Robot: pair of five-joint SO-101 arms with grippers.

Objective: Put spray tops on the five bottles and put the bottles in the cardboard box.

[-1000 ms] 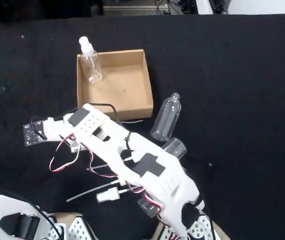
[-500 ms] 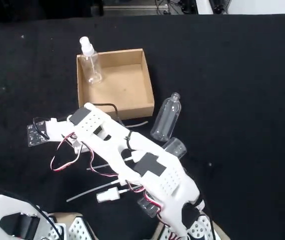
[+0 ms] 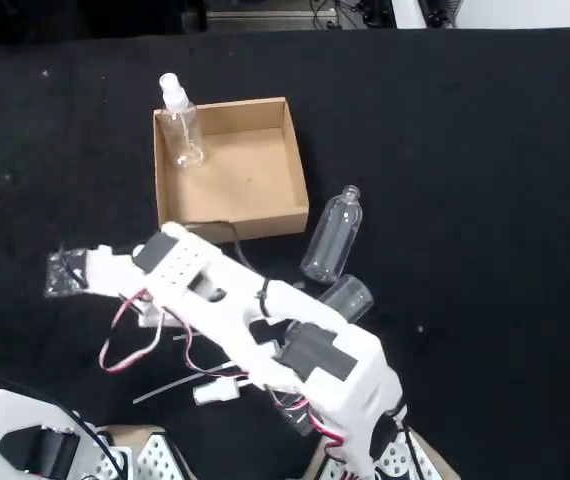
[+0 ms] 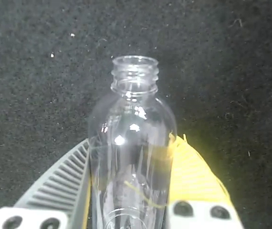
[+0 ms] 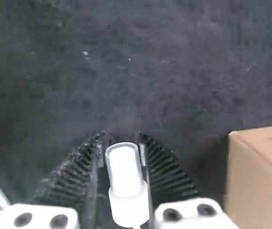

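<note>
My right gripper [image 5: 121, 140] is shut on a white spray top [image 5: 124, 174], over the black table, with the cardboard box [image 5: 260, 162] close by. In the high view this gripper [image 3: 65, 272] sits left of and in front of the box [image 3: 295, 170]. My left gripper [image 4: 131, 142] is shut on a clear open-necked bottle [image 4: 132, 143], between a grey and a yellow finger. One capped bottle [image 3: 180, 125] leans in the box's back-left corner. An open bottle [image 3: 333, 238] lies right of the box, with another [image 3: 348, 297] partly under the arm.
A loose spray top [image 3: 220, 390] with its thin tube lies on the table near the front, under the white arm [image 3: 295, 340]. Red and white wires hang from that arm. The table's right third is bare black cloth.
The arm with the spray top has shifted slightly, its gripper now a little farther toward the front. The bottles and the box have not moved.
</note>
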